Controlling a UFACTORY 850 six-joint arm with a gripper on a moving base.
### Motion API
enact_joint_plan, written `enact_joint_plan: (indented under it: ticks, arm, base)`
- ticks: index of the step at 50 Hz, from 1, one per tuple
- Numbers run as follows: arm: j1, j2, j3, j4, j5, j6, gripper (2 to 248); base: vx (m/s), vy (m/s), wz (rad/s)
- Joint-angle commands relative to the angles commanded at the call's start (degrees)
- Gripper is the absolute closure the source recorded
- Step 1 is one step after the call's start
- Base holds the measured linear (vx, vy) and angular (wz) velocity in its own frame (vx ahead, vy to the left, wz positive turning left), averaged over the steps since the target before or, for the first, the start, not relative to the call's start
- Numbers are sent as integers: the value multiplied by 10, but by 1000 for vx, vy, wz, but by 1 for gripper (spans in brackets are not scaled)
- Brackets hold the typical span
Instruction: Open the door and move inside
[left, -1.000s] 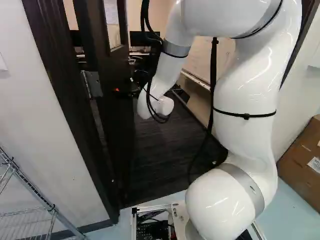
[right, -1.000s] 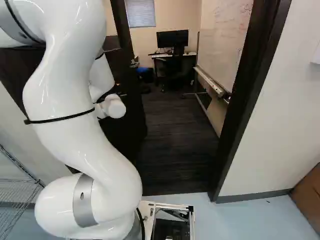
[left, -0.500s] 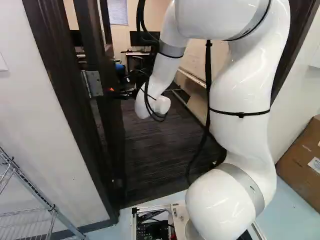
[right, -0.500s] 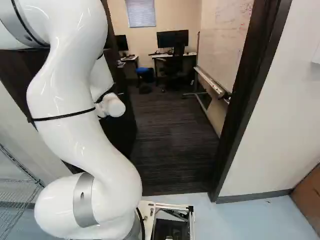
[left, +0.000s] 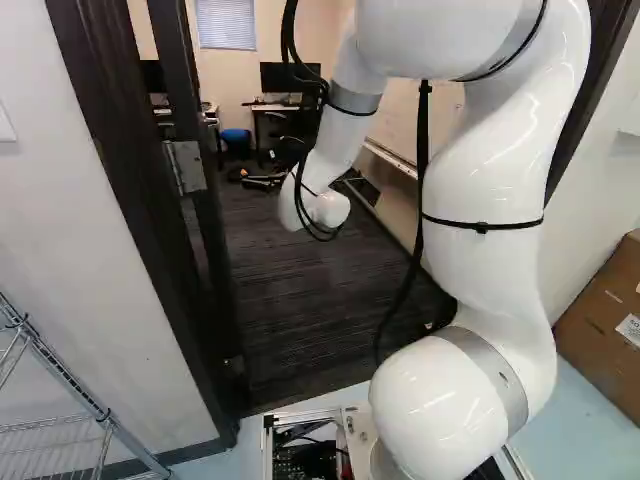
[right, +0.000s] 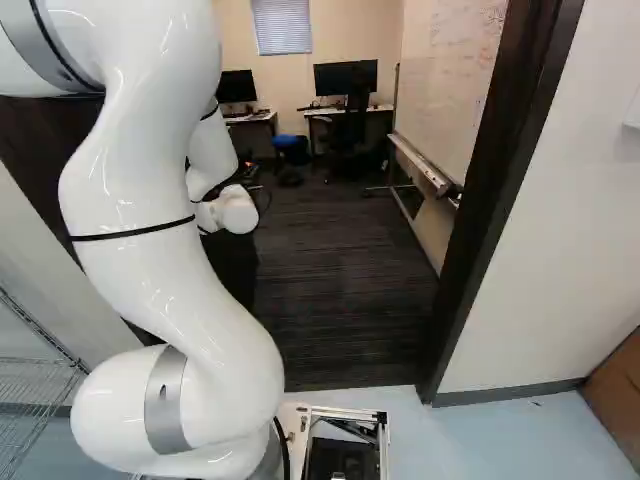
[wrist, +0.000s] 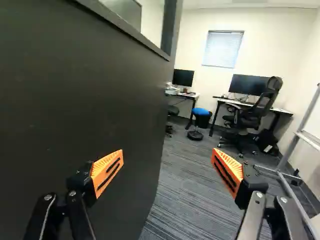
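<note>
The dark door stands swung inward, seen nearly edge-on in the left base view, with a metal hinge near the frame. Past the doorway, beyond the white wrist of my arm, is the gripper, small and partly hidden. In the wrist view the gripper has its orange-padded fingers wide apart with nothing held between them. One finger overlaps the broad door panel; whether it touches is unclear. The other finger has room floor behind it. No handle shows.
Dark door frame posts flank the doorway. Inside are carpet, desks, a black office chair, a blue-topped stool and a whiteboard on a wheeled stand. A wire rack and a cardboard box stand outside.
The door has swung further inward, uncovering more of the room. My arm first shifted toward the door side, then partly back, with its wrist now slightly right of before. The base has not moved.
</note>
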Motion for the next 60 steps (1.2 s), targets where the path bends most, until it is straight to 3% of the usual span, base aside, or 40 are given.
enact_joint_plan:
  ticks: [20,36,60]
  arm:
    - [-35,0,0,15,-1,0,3]
    - [-59,26,31,15,-1,0,3]
    - [-64,42,47,21,-10,0,3]
  base:
    - [0,0,0]
    - [0,0,0]
    - [0,0,0]
